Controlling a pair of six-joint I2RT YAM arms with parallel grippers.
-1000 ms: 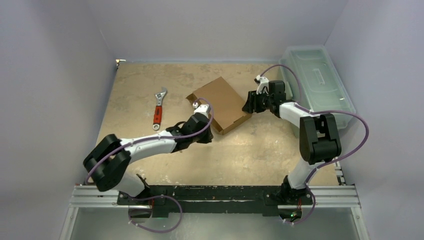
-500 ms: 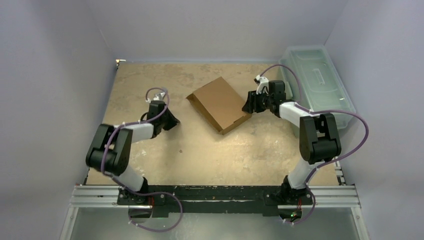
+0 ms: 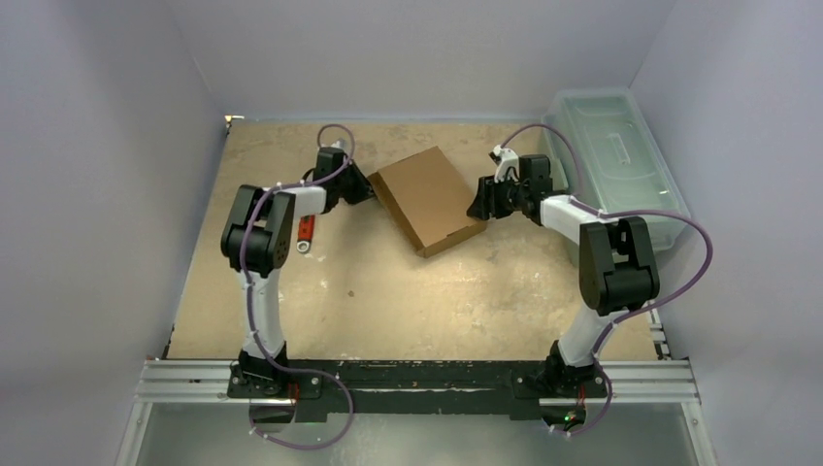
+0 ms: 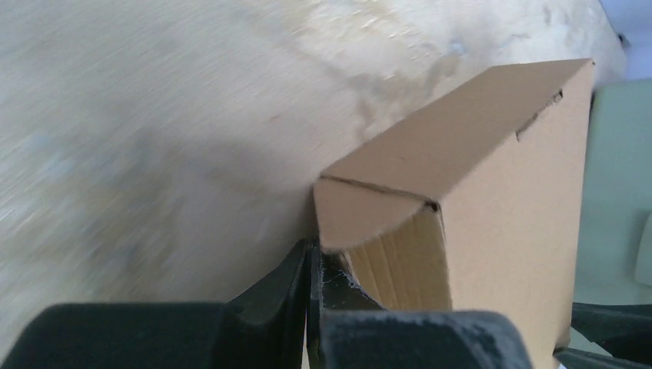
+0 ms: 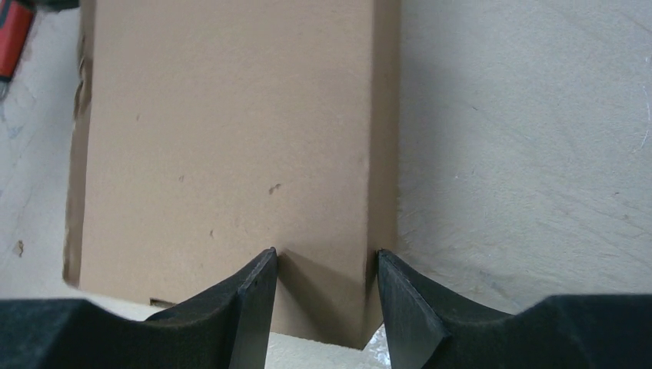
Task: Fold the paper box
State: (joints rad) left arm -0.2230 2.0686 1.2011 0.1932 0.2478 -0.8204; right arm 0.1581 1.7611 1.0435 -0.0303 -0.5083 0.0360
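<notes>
The paper box (image 3: 430, 199) is a closed brown cardboard mailer lying flat and skewed at the middle back of the table. My left gripper (image 3: 357, 188) is shut and empty, with its tips at the box's left corner. In the left wrist view the shut gripper (image 4: 311, 257) touches a rounded tab (image 4: 361, 211) at the end of the box (image 4: 500, 192). My right gripper (image 3: 482, 202) is at the box's right edge. In the right wrist view it (image 5: 323, 269) is open and straddles the corner of the box (image 5: 231, 138), one finger over the top face, the other outside the side wall.
A red-handled wrench (image 3: 307, 231) lies left of the box, partly under my left arm; its handle shows in the right wrist view (image 5: 11, 31). A translucent pale-green bin (image 3: 611, 160) stands at the back right. Grey walls close in the table.
My left arm swung from the box's near-left side out to the left, then back to its far-left corner. The box turned slightly. The right gripper stayed put.
</notes>
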